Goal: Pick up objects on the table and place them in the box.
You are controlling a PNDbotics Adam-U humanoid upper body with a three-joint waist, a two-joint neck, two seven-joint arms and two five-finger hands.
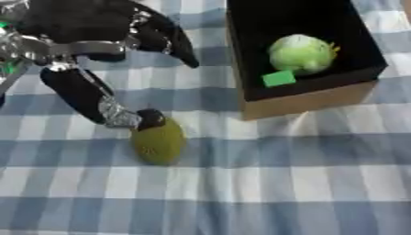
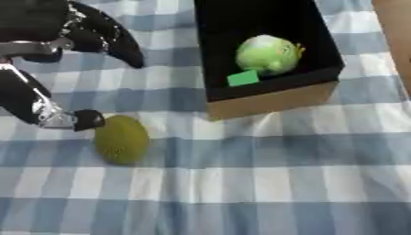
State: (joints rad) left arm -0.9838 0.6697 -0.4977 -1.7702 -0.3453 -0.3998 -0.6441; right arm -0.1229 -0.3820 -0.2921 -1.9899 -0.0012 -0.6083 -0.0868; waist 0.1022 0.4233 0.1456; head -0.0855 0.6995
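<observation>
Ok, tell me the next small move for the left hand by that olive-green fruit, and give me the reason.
Probably lower the left robot hand to the olive-green fruit, still open. No fingertip touches the fruit while the fingers are spread well above it, so nothing grips it yet. The fruit lies on the checked cloth, outside the box, which already holds a green round item.

My left hand [image 1: 96, 41]: matt black shells w/ shiny silver metal at the joints. Tablecloth [image 1: 281, 183] is soft woven cloth, blue-white check, slightly wrinkled. Box [image 1: 313, 98] looks like plain brown cardboard outside, matt black inside. Olive-green fruit [image 1: 158, 143] has a dull, finely rough skin. Green round thing [image 1: 301, 54] in the box looks smooth, approx. matt.
</observation>
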